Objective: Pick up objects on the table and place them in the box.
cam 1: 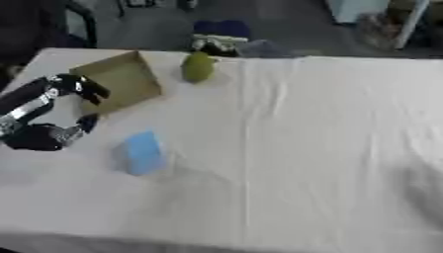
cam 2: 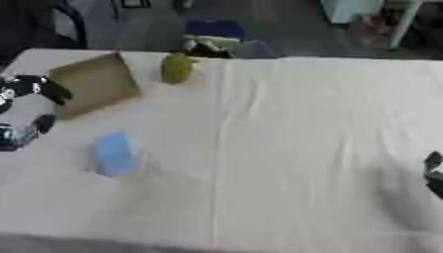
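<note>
From the head, my two eye views look down, sharing the table [cam 1: 329, 148] right of the left hand [cam 1: 52, 113].

A white-clothed table [cam 1: 329, 148] carries a cardboard box [cam 1: 121, 81], a green fruit [cam 1: 197, 66] and a blue block [cam 1: 143, 152].

We see a cardboard box [cam 2: 93, 90], a green object [cam 2: 176, 68] beside it, and a blue object [cam 2: 113, 152] on the white table [cam 2: 294, 148]; our left robot hand [cam 2: 30, 106] empty.
</note>
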`<state>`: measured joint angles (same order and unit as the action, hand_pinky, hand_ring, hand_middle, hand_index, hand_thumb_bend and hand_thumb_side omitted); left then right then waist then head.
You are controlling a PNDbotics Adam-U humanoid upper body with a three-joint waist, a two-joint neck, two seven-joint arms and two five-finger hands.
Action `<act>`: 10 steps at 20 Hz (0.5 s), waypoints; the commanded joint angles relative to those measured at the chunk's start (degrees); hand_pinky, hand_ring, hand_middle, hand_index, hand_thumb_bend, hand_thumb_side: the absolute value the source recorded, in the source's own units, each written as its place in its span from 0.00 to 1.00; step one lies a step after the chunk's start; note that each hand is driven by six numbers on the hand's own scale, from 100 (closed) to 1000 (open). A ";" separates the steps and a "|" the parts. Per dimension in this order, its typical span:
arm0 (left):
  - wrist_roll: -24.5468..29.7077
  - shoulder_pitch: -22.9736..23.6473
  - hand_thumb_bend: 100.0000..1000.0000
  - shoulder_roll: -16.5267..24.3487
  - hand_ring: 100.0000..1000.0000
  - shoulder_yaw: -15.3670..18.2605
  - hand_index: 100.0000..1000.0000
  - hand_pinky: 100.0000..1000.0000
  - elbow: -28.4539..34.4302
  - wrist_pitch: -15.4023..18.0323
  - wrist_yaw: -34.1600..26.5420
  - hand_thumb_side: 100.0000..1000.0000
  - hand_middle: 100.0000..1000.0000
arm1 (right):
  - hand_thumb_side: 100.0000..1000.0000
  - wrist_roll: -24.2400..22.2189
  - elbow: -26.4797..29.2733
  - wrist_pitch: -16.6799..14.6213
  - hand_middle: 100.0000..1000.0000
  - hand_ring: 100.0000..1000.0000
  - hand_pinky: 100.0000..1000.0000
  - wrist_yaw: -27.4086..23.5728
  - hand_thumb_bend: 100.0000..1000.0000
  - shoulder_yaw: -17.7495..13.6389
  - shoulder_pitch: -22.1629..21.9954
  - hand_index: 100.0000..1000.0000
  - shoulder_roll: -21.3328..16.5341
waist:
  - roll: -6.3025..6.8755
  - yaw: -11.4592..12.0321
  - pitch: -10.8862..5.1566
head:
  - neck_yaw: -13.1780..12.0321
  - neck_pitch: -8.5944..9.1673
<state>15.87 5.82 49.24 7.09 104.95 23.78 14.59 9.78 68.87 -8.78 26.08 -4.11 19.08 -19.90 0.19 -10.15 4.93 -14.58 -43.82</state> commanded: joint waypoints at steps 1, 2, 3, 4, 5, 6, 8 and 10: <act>0.01 -1.48 0.29 2.56 0.74 -1.32 0.88 0.77 0.65 -1.06 4.62 0.73 0.78 | 0.23 -0.22 0.84 -0.09 0.57 1.00 0.72 0.11 0.00 0.03 0.54 0.88 -1.71 | 0.06 -0.09 -0.65 | 0.22 -0.29; 0.26 -2.03 0.35 2.58 0.74 -1.96 0.88 0.77 0.61 -1.39 5.91 0.75 0.78 | 0.23 -0.26 0.84 -0.09 0.57 1.00 0.72 0.12 0.00 0.05 0.54 0.88 -1.69 | 0.05 -0.12 -0.67 | 0.22 -0.29; 0.52 -2.61 0.41 2.59 0.75 -2.63 0.89 0.77 0.50 -1.73 7.13 0.76 0.79 | 0.23 -0.30 0.86 -0.10 0.57 1.00 0.72 0.12 0.00 0.07 0.54 0.88 -1.66 | 0.05 -0.17 -0.69 | 0.17 -0.29; 0.76 -3.18 0.46 2.58 0.75 -3.25 0.89 0.78 0.38 -2.05 8.32 0.77 0.80 | 0.23 -0.32 0.87 -0.12 0.57 1.00 0.72 0.13 0.00 0.09 0.54 0.88 -1.63 | 0.03 -0.21 -0.71 | 0.13 -0.29; 1.00 -3.77 0.60 2.56 0.76 -3.84 0.90 0.78 0.25 -2.32 9.56 0.77 0.81 | 0.23 -0.35 0.89 -0.12 0.57 1.00 0.72 0.13 0.00 0.11 0.54 0.88 -1.60 | 0.02 -0.26 -0.72 | 0.11 -0.29; 1.18 -4.32 0.60 2.48 0.76 -4.39 0.90 0.78 0.10 -2.55 10.85 0.77 0.81 | 0.23 -0.38 0.90 -0.13 0.57 1.00 0.72 0.13 0.00 0.12 0.54 0.88 -1.58 | 0.01 -0.30 -0.73 | 0.11 -0.29; 1.45 -5.39 0.68 2.09 0.77 -5.38 0.90 0.78 -0.53 -3.15 13.28 0.78 0.82 | 0.23 -0.43 0.92 -0.15 0.57 1.00 0.72 0.12 0.00 0.17 0.55 0.88 -1.53 | -0.02 -0.39 -0.73 | 0.10 -0.29; 1.41 -6.38 0.69 1.48 0.78 -6.27 0.91 0.78 -1.37 -3.92 15.41 0.79 0.82 | 0.23 -0.50 0.91 -0.16 0.57 1.00 0.72 0.10 0.00 0.23 0.55 0.88 -1.52 | -0.03 -0.47 -0.71 | 0.10 -0.29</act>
<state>17.30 0.09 49.27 0.87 103.56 20.39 28.65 9.36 68.87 -8.84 26.08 -3.82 19.08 -19.90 0.18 -10.58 4.90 -14.52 -43.82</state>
